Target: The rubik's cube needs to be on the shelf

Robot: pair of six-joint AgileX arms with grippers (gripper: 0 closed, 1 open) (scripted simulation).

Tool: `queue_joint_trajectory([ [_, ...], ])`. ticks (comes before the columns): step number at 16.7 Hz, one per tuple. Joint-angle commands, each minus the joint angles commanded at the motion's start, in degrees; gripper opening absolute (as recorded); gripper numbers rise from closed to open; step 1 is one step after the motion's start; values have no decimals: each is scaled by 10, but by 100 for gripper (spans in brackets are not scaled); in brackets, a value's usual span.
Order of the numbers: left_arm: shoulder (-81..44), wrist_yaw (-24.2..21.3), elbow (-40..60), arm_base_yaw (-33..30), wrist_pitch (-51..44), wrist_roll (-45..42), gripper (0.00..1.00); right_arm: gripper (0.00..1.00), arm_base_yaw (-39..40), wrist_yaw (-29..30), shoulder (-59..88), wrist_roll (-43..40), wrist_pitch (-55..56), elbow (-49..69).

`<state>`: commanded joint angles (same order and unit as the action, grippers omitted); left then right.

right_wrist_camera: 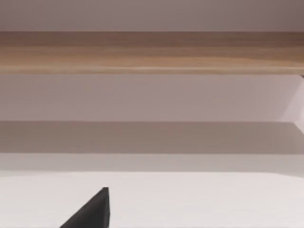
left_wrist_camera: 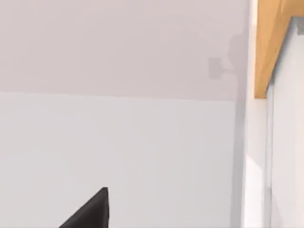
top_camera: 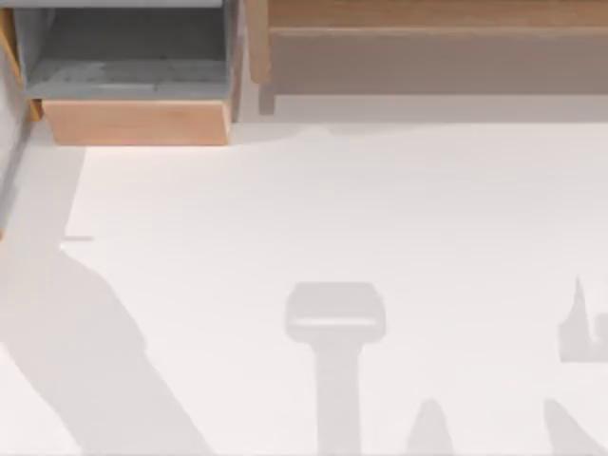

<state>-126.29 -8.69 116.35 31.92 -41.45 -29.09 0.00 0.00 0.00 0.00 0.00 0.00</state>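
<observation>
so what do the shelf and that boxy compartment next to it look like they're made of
The shelf looks like light wood with a matte finish: streaky grain shows along its board, and its front edge is the same light-brown wood. The boxy compartment has a similar light-wood front, and its inside is lined in mottled grey, maybe stone or concrete; the look leaves that open. Both stand on a plain white table.

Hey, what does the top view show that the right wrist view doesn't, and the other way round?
Top view alone: the grey-lined boxy compartment with a light wood front, at the table's far left, and the shelf's side post. Right wrist view alone: a black piece of the right gripper. Shared: the shelf and the white table.
</observation>
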Motion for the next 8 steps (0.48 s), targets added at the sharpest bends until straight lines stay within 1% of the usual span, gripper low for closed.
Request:
queue_joint_trajectory([
  [4, -59, 35, 111, -69, -189, 98, 100, 100, 0, 0, 0, 0, 0, 0],
  [8, -106, 56, 177, -115, -311, 162, 100, 100, 0, 0, 0, 0, 0, 0],
])
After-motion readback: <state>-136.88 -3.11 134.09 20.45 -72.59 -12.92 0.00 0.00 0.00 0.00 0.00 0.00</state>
